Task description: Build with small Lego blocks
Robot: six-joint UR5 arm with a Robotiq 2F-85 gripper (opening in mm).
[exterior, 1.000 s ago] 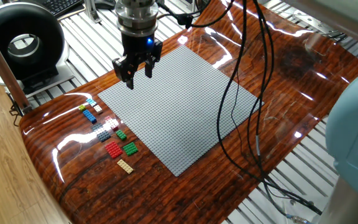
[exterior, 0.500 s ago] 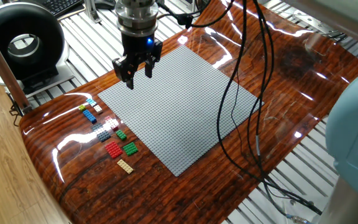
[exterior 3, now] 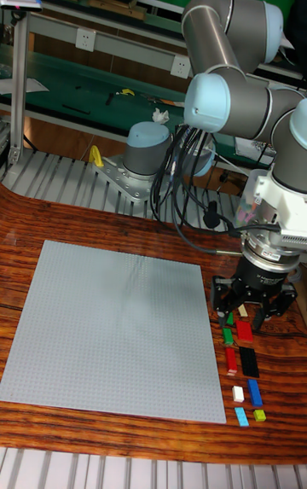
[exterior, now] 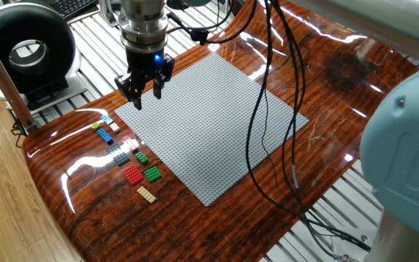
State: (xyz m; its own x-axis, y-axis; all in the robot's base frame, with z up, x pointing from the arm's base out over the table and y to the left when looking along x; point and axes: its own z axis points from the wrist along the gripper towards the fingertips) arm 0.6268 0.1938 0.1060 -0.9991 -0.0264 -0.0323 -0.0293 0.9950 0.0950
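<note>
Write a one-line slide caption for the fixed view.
UR5 claw open above the grey baseplate's corner, near a row of small Lego blocks on the wooden table.

Both cameras look down from opposite sides, sharing the baseplate (exterior: 209, 124).

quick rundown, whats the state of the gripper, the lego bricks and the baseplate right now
gripper: open, empty, hanging over the baseplate's edge nearest the bricks
small Lego blocks: loose on the wooden table beside the baseplate, none picked up
red brick: flat on the table, untouched
tan plate: flat on the table at the end of the row
grey baseplate: flat on the table, nothing built on it
</note>
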